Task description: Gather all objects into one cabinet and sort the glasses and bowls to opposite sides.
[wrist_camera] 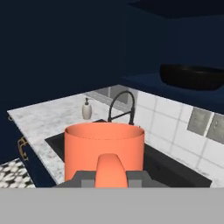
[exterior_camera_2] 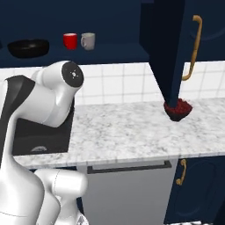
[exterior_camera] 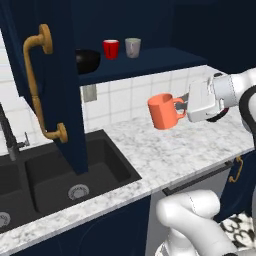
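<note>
While the tool grips the orange mug by its handle, the mug hangs upright in the air above the table, below the cabinet's inner shelf. It is a plain, glossy orange cylinder with an open top and a thick loop handle, seen close in the hand view. On the shelf stand a red cup and a pale grey cup side by side, with a wide black bowl to their left. The table is white-grey marble, with a dark sink set in it, white wall tiles behind, and the navy cabinet door open, its brass handle curved.
</note>
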Robot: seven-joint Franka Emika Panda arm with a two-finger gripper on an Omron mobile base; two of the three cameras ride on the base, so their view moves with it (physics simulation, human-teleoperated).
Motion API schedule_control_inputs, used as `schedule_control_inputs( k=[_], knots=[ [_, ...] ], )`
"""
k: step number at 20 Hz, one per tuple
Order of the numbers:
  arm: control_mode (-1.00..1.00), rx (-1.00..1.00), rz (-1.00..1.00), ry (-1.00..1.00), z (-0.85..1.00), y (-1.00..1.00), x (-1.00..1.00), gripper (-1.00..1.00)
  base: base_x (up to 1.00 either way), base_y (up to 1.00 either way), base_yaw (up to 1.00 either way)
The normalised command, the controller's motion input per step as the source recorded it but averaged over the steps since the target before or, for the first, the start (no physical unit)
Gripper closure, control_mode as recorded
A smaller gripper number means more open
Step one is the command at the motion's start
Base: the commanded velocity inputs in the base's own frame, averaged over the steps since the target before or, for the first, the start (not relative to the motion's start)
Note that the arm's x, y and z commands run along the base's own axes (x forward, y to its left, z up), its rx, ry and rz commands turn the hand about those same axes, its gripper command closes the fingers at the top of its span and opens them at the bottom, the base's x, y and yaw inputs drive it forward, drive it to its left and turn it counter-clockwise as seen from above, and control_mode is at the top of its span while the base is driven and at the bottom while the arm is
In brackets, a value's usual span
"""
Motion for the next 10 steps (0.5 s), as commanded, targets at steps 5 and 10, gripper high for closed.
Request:
schedule_control_inputs(
  k=[5,10],
  knots=[
    [1.00,0.00,0.00,0.00,0.00,0.00,0.00,1.00,0.37,-0.32,0.19],
    [1.00,0.00,0.00,0.00,0.00,0.00,0.00,1.00,0.30,-0.08,0.12]
  ],
)
